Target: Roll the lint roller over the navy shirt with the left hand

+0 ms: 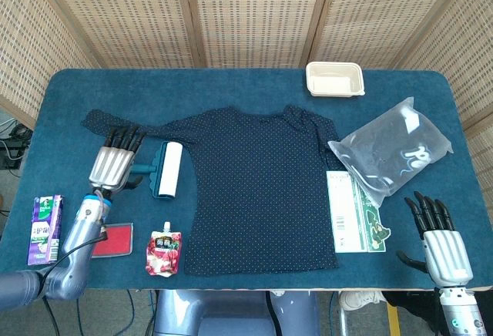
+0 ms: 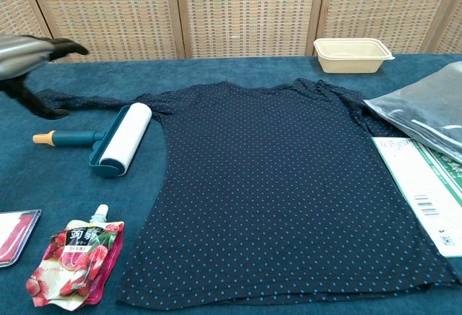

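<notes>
Your left hand [image 1: 112, 166] is open and holds nothing: fingers are straight and apart, hovering over the roller's handle end, clear of it as far as the chest view shows. Right hand [image 1: 441, 239] is also open and empty, off the table's near right edge, well away from the work.

Roller [image 1: 164, 169] lies on the table [image 1: 231, 89] just beside the shirt's [image 1: 262, 189] left edge, under the left sleeve. Its drum looks off the body fabric, right at the side edge; I can't tell whether it touches the cloth. Handle points left, toward your hand.

Progress, as I read it: the roller is set down beside the shirt, not on it, so either the pass is finished and this is the release, or rolling isn't started. These frames alone don't say which; no lint or track marks are visible on the fabric to judge by. The shirt lies flat and spread, so nothing blocks a stroke.

If strokes are left: close on the handle, lift, place the drum on the shirt body and run it right across the dots. Pouch [image 1: 163, 253] sits near the hem, below the roller; keep clear of it.
</notes>
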You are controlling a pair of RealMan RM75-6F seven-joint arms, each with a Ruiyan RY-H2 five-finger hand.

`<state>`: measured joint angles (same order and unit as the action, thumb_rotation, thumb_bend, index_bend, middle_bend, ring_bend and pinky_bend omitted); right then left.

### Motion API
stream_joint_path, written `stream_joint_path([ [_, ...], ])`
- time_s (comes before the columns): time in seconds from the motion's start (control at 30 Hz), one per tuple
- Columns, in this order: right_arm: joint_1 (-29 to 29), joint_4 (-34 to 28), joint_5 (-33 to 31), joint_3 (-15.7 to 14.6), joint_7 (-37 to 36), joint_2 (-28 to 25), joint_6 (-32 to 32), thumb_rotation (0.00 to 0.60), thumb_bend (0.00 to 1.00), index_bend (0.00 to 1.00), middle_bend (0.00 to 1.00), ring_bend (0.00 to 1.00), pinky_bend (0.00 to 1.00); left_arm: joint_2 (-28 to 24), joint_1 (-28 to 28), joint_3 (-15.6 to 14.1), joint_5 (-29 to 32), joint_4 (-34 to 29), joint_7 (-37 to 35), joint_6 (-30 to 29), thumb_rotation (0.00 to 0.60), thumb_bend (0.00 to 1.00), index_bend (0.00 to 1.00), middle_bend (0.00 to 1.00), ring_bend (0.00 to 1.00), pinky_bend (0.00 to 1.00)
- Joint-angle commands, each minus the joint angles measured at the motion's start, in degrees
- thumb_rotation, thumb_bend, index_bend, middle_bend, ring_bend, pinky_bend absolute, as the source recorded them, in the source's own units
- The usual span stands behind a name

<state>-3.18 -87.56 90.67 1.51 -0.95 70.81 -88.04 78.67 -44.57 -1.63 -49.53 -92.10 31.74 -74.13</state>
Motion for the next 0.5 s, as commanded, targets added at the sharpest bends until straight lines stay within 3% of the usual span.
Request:
stream_joint_path([
  [0.03, 0.1, -0.3, 0.3, 0.3, 0.0, -0.2, -0.7, 0.600, 0.10, 0.00, 0.00, 0.00, 0.00, -0.3, 11.3, -4.4, -12.4, -5.1, -8.1, -14.1, 0.600, 0.22, 0.00, 0.00, 0.00, 0.00],
  [0.13, 0.2, -0.7, 0.7, 0.5, 0.5, -0.3, -1.5, 0.600, 0.10, 0.00, 0.00, 0.00, 0.00, 0.1, 16.7, -7.4, -16.9, -5.0, -9.4, -20.0, 0.600, 0.15, 0.00, 0.00, 0.00, 0.00],
  [0.33, 0.6, -1.4, 2.3, 0.1, 2.0, -0.3, -2.7, 0.600, 0.10, 0.00, 0.00, 0.00, 0.00, -0.6, 24.6, -11.7, -22.4, -3.7, -9.9, -25.5, 0.600, 0.13, 0.00, 0.00, 0.00, 0.00],
  [0.5, 0.7, -1.9, 2.9, -0.2, 2.7, -0.4, -2.9, 0.600, 0.10, 0.00, 0.00, 0.00, 0.00, -1.5, 27.4, -11.8, -25.5, -3.8, -10.1, -26.2, 0.600, 0.13, 0.00, 0.00, 0.00, 0.00],
])
